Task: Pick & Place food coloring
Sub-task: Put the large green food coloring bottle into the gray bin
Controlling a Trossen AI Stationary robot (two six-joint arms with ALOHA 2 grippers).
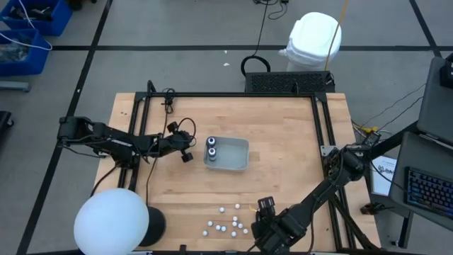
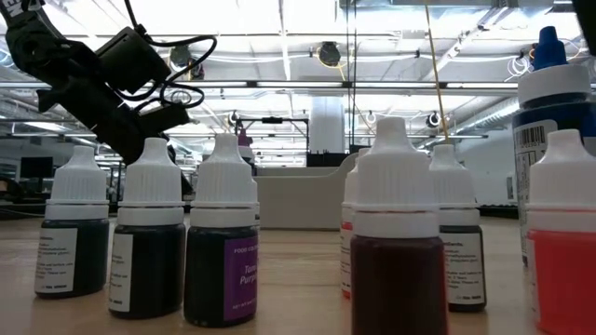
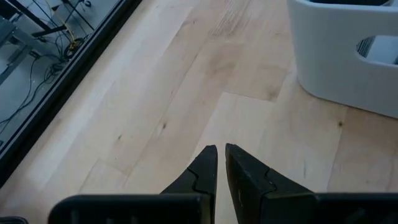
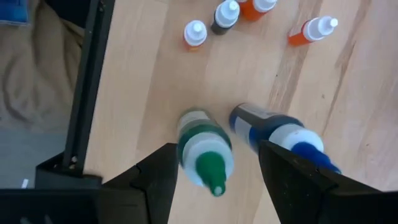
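Several small food coloring bottles [image 1: 228, 222] stand in a loose group near the table's front edge. Two more [image 1: 211, 146] stand in the white bin [image 1: 237, 159] at mid-table. My right gripper [image 1: 263, 207] hangs open over the right end of the group, pointing steeply down. In its wrist view a green-capped bottle [image 4: 205, 149] stands between the fingers [image 4: 217, 146], and a blue-capped one [image 4: 273, 127] stands close to one finger. My left gripper [image 3: 221, 149] is shut over bare wood just left of the bin and holds nothing.
White-capped and orange bottles [image 4: 225, 15] stand beyond the green and blue ones. A dark frame rail [image 4: 87, 93] runs along the table's edge beside my right gripper. A white lamp globe [image 1: 112, 221] sits at the near left corner. Bare wood lies right of the bin.
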